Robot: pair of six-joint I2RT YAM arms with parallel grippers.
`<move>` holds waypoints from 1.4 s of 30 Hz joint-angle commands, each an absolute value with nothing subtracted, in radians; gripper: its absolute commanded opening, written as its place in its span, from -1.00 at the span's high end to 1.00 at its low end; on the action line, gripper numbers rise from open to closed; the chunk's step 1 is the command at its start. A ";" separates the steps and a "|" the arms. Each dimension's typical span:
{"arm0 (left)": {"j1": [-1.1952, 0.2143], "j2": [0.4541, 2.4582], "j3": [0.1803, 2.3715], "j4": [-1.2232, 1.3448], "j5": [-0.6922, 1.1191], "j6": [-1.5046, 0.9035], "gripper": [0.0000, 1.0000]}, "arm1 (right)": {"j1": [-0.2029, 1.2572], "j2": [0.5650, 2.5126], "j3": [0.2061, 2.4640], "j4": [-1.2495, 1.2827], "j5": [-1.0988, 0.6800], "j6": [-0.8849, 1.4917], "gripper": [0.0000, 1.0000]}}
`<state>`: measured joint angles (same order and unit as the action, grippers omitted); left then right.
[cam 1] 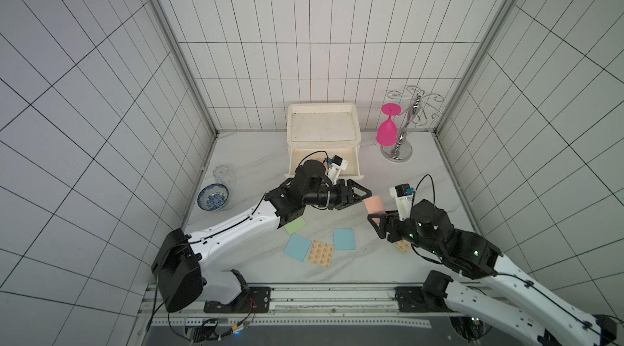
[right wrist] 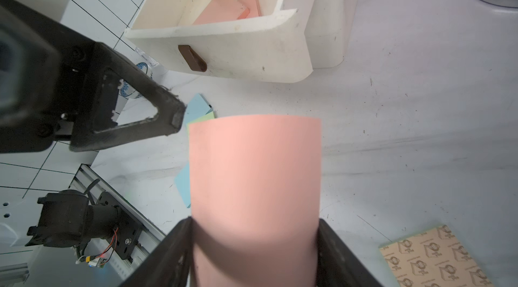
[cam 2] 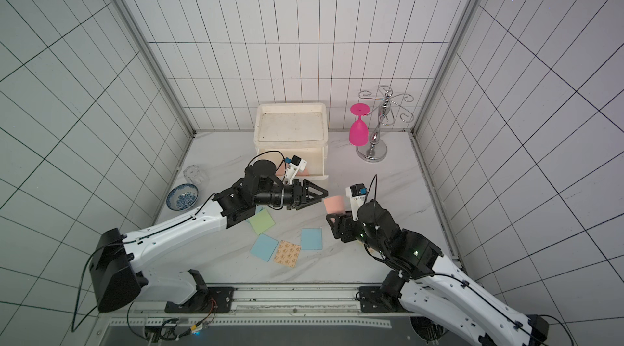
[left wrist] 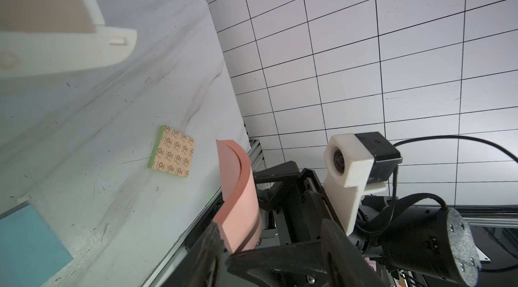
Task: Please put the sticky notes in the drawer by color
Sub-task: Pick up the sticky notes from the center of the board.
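Nearest to the robot's base and well in front of the chest of drawers (cam 1: 323, 124), a tan pad (cam 1: 320, 253) with orange print lay flat on the marble bench (cam 1: 253, 158). 1 light blue pad (cam 1: 297, 247) lay just beside it on the left and another light blue pad (cam 1: 344, 239) just beside it on the right. A 2nd tan pad (cam 1: 402, 245) showed only partly from under the right arm (cam 1: 472, 253), in front of the chest and to its right. A little nearer to the chest, a light green pad (cam 1: 294, 225) lay half under the left arm (cam 1: 243, 226), with a 3rd light blue pad (right wrist: 197, 106) touching its far edge.

Above the bench, in front of the chest's right corner, the right pincer (right wrist: 253, 226) was clenched on a salmon-pink pad (cam 1: 374, 205). It pressed 2 opposite edges, so the pad was bent into a curve. The left pincer (cam 1: 366, 196) pointed at this pad from the left with its jaws apart and released. 1 fingertip (right wrist: 176, 120) was at the pad's free corner, but I could not tell if it touched.

To the left of the chest stood a blue-and-white bowl (cam 1: 212, 196), with a clear glass (cam 1: 224, 174) just behind it.

1 drawer (right wrist: 246, 47) of the chest was pulled out toward the robot, with its brown handle (right wrist: 193, 58) on the front. 2 more salmon-pink pads (right wrist: 221, 8) lay inside it, overlapping. To the right of the chest stood a chrome stand (cam 1: 401, 145) with a pink goblet (cam 1: 387, 129) upside down beside it.
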<state>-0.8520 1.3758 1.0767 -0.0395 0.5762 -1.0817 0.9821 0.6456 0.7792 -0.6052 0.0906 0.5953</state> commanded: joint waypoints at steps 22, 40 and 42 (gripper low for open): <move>-0.885 1.424 1.096 0.067 0.597 -1.130 0.92 | 0.986 0.643 0.837 -0.480 0.068 0.622 -0.39; -0.526 1.365 1.252 -0.307 0.463 -0.802 0.92 | 0.983 0.535 0.862 -0.666 0.259 0.657 -0.83; -0.525 1.398 1.266 -0.319 0.463 -0.780 0.86 | 0.983 0.535 0.861 -0.667 0.259 0.655 -0.83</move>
